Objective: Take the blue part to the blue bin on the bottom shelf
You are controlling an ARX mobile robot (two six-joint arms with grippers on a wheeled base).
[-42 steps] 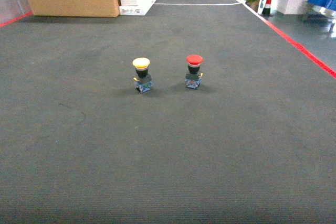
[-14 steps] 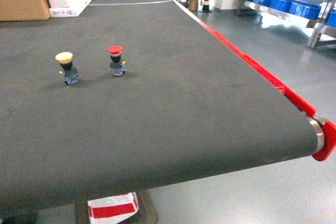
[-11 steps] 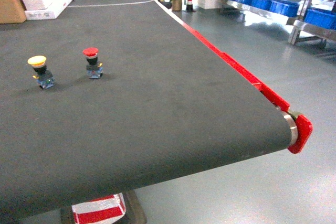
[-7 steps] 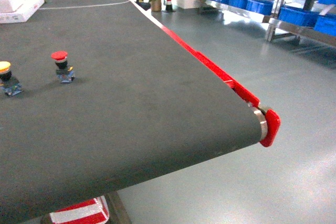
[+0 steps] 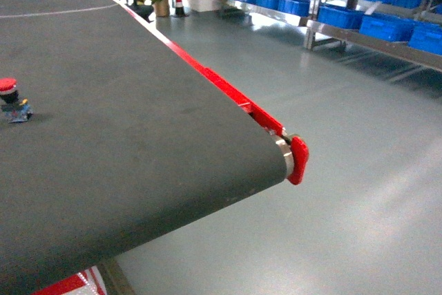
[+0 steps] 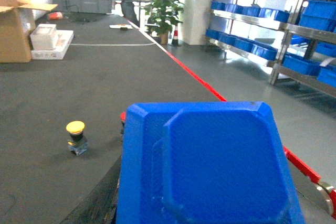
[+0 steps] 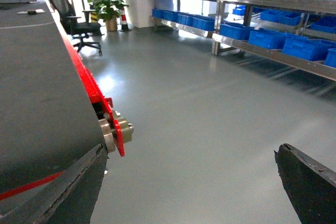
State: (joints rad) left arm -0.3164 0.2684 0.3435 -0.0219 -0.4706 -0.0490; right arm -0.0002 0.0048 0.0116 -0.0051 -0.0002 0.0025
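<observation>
The whole head view swings right: the yellow button is out of it now, and the red button (image 5: 7, 88) sits at the far left edge. The belt's red end cap (image 5: 298, 159) slides toward the middle, and shelves of blue bins (image 5: 387, 25) fill the top right.

Head: I look slanting down over the dark belt-covered worktop (image 5: 138, 115) corner.
Left wrist: faces along it.
Right wrist: low beside it.
Shared: its red end cap (image 5: 298, 159).
</observation>
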